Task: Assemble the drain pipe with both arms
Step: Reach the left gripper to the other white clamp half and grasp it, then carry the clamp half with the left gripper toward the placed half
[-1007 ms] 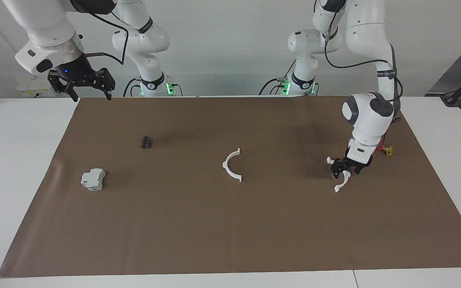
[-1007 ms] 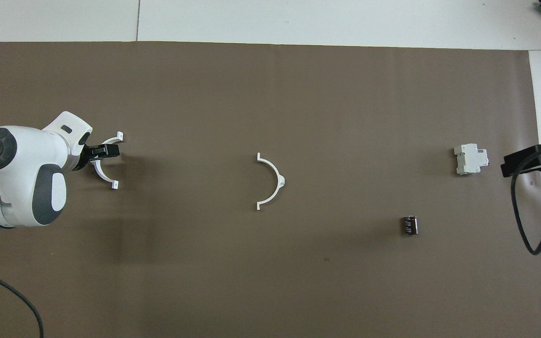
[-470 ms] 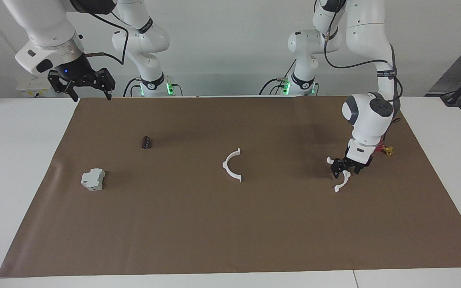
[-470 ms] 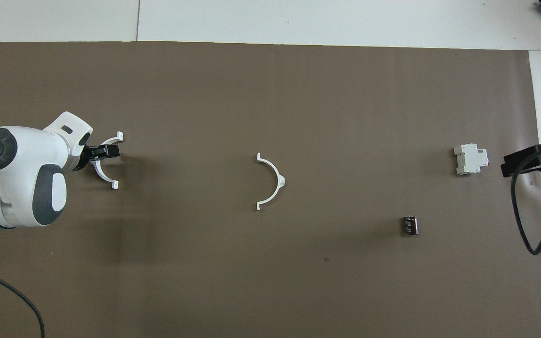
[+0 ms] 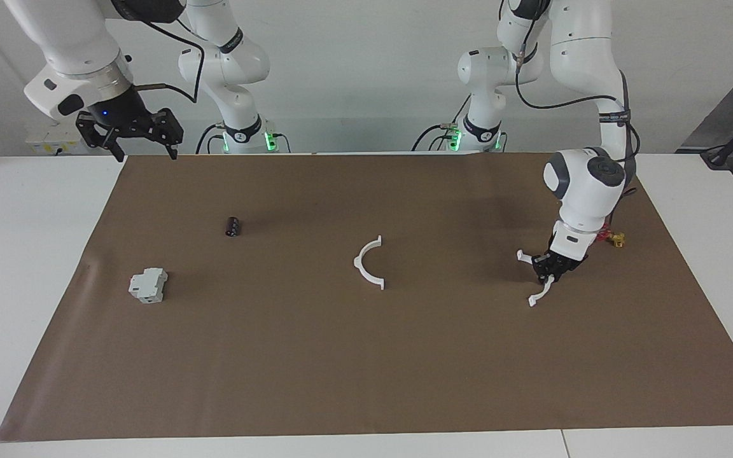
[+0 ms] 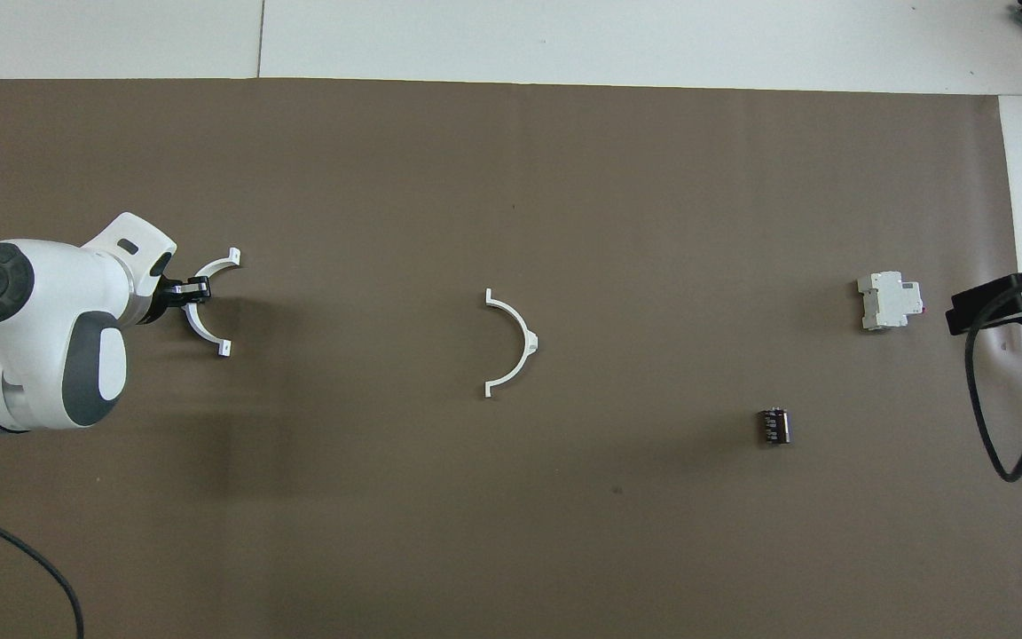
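Observation:
One white half-ring of the drain pipe (image 5: 367, 265) lies on the brown mat near the table's middle; it also shows in the overhead view (image 6: 521, 343). The other half-ring (image 5: 539, 294) is at the left arm's end of the mat, seen from above as an arc (image 6: 206, 335). My left gripper (image 5: 550, 274) is down at mat level and closing on the middle of this half-ring's arc, as the overhead view (image 6: 195, 288) also shows. My right gripper (image 5: 132, 132) is open and empty, raised over the right arm's end of the table; it waits there, and its tips show in the overhead view (image 6: 1010, 302).
A grey-white boxy block (image 5: 148, 284) (image 6: 890, 301) and a small dark cylinder (image 5: 233, 226) (image 6: 774, 425) lie at the right arm's end of the mat. A red-and-brass valve (image 5: 614, 238) lies beside the left arm's wrist.
My left gripper's fingers are closing on the half-ring, which shifted slightly toward the table's middle. The right arm has not moved.

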